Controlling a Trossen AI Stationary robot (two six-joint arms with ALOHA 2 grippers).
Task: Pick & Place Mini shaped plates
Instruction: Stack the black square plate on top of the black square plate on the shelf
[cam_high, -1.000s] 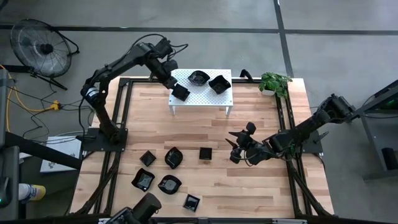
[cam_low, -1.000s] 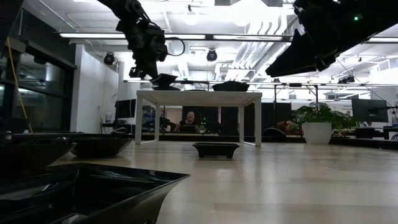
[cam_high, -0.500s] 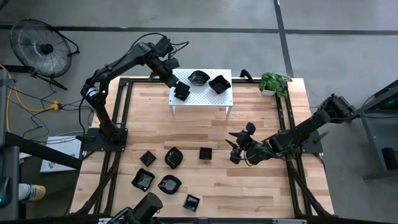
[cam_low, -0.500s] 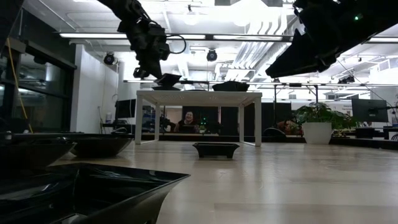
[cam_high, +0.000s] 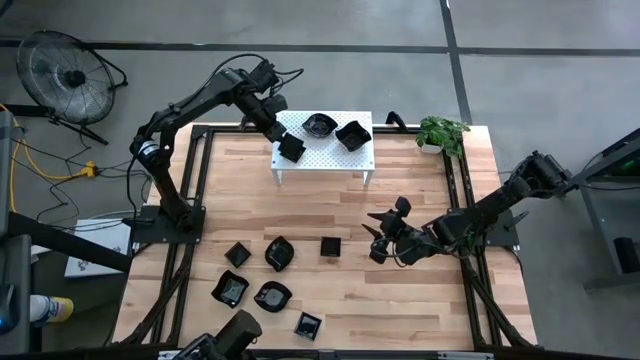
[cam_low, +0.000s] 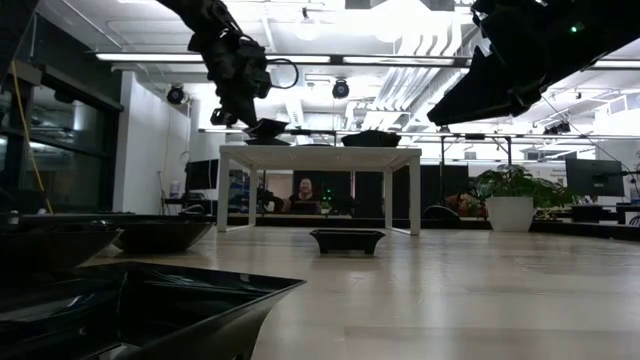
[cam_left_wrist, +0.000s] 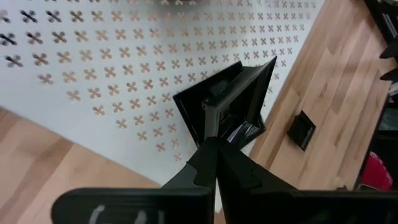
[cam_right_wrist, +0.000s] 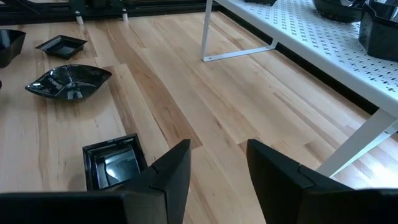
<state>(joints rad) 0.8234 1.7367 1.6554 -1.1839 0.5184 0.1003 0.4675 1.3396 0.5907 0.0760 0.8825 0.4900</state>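
Your left pincer (cam_high: 287, 145) is clenched on a square mini plate (cam_left_wrist: 227, 102) at the front-left corner of the white perforated stand (cam_high: 325, 158), where two more black plates (cam_high: 320, 125) (cam_high: 352, 134) already sit toward the back, just beside each other. Your right pincer (cam_high: 378, 235) hangs released over the bare middle of the worktop (cam_high: 400, 300), near a square plate (cam_right_wrist: 113, 160), with five further plates (cam_high: 279, 253) scattered on the wood at the front left. In the low view, plates right by the lens (cam_low: 140, 300) block much of the foreground, and a potted plant (cam_high: 441, 131) stands at the far right corner.
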